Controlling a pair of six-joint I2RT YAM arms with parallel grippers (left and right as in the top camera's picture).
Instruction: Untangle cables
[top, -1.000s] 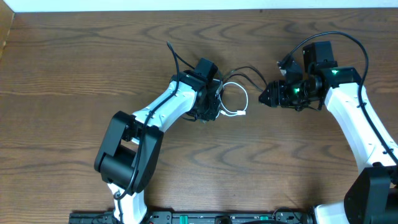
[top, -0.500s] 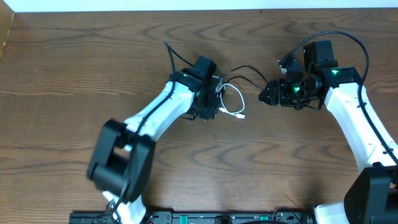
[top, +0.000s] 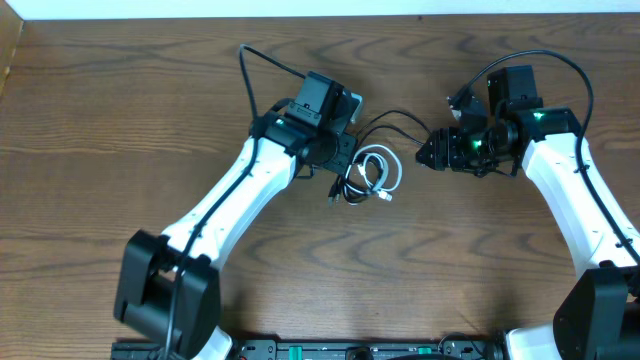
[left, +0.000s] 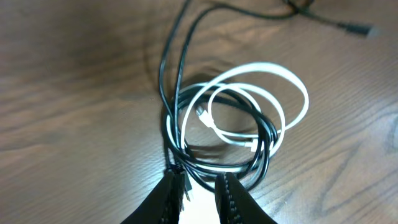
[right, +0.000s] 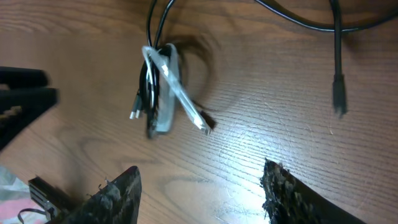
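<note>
**Cable untangle: choosing the next grip**

Brown wood-grain table (top: 120, 120): the tangle lies mid-table, just beside the L gripper (left: 199, 186) and near the R gripper (right: 200, 169).

L gripper: black fingers only a narrow slit apart, tips raised well clear of the coil. A black strand runs clear of both fingertips (left: 171, 193). It looks free, not nipped, but that's my read only.

R gripper: fingers wide apart, nothing betw. them, standing off to one side of the bundle.

Thin black cord (left: 162, 74): several turns, with two strands leading away. One small plug end (right: 337, 93) lies loose on the wood.

Thin flat white cord (left: 267, 65): looped through the black turns, w/ one loop bulging out clear of them. One end appears to sit inside the ring, the other sticks out past its edge.

Plan (judgement):
- Pin black w/ L at the coil edge where it stands alone.
- Take white w/ R on the clear outer loop.
- Draw apart slowly and low.
- Keep the ring slack so the inner white end can slip out.

Main risk: pinching both cords in one grip.
</note>
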